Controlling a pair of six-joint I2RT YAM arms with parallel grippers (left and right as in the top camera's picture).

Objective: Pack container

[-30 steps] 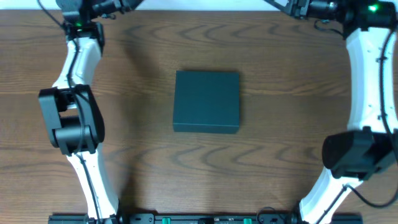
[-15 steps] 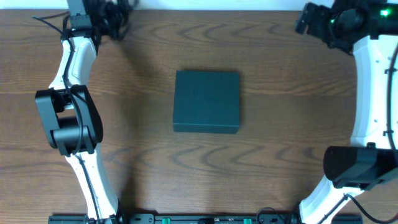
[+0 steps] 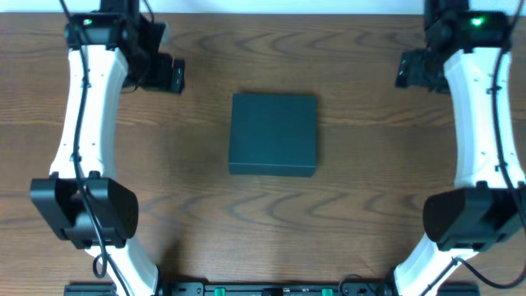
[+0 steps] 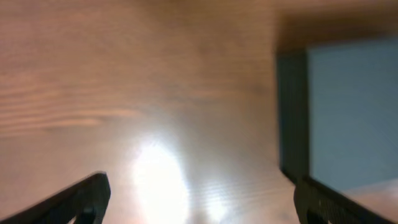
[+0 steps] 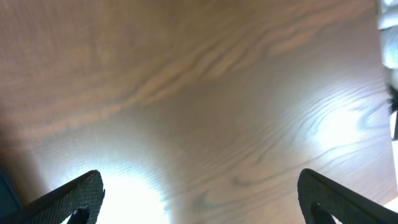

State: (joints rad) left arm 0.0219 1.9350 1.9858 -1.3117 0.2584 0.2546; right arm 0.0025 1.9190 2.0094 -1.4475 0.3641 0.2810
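At right frame edge, cropped container (image 4: 348, 112)

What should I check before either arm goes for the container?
1. Container flat on the table: ok.
2. Lid open for packing: not ok, it looks shut.
3. Left jaws wide open, empty: ok.
4. Right jaws wide open, empty: ok.
5. Both sets of jaws apart from the container: ok.
6. Hinge side of the lid: cannot tell.
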